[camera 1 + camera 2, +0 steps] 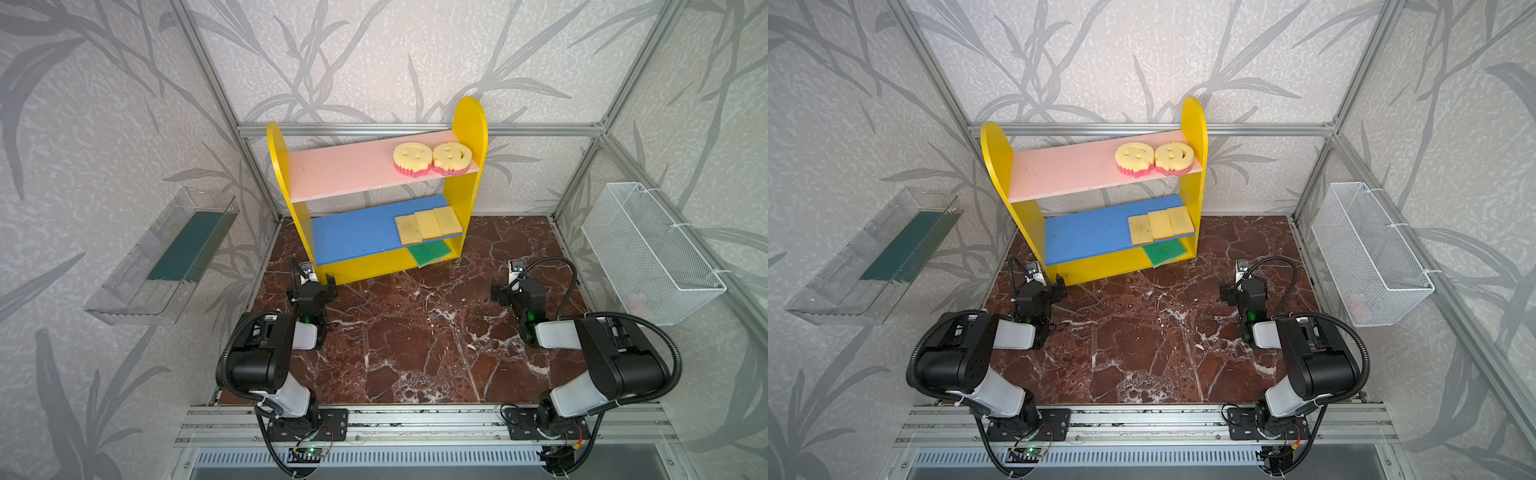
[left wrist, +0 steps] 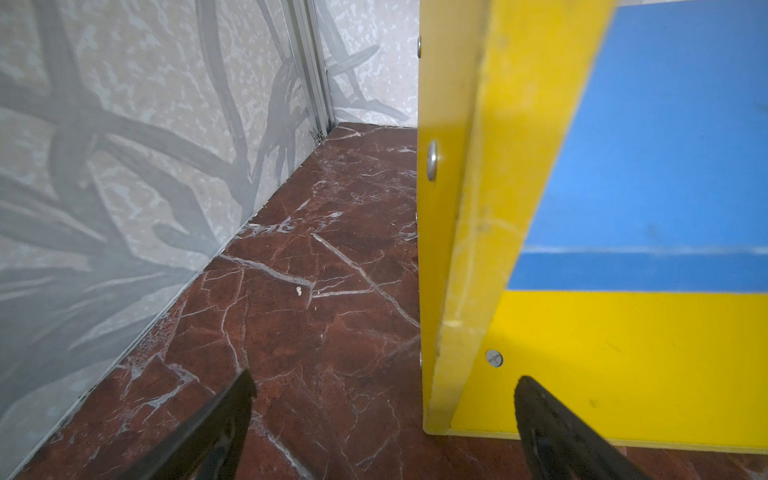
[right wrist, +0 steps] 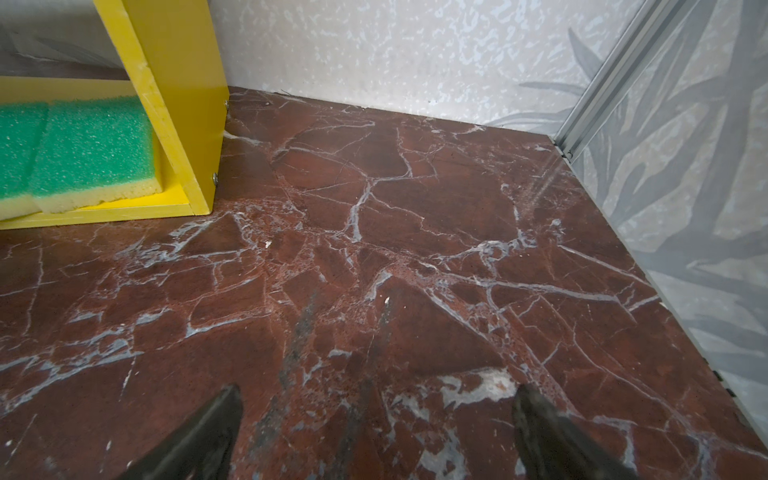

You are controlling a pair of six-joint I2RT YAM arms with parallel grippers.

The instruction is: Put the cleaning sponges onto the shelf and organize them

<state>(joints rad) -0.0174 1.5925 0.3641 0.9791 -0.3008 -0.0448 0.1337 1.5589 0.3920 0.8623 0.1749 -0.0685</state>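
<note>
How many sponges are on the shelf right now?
7. Two smiley sponges on the pink top board, right end; three yellow pads on the blue middle board, right end; two green pads on the yellow base beneath. The middle board may hide more.

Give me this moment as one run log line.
sponges: seven on shelf | left gripper: open, empty | right gripper: open, empty

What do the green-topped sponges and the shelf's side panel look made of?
Green-topped sponges: open-cell foam, seemingly; coarse, pitted green scouring layer over porous pale-yellow foam. Shelf side panel: likely painted wood or fibreboard; smooth yellow coat, chipped pale at the edge, with metal screw heads.
</note>
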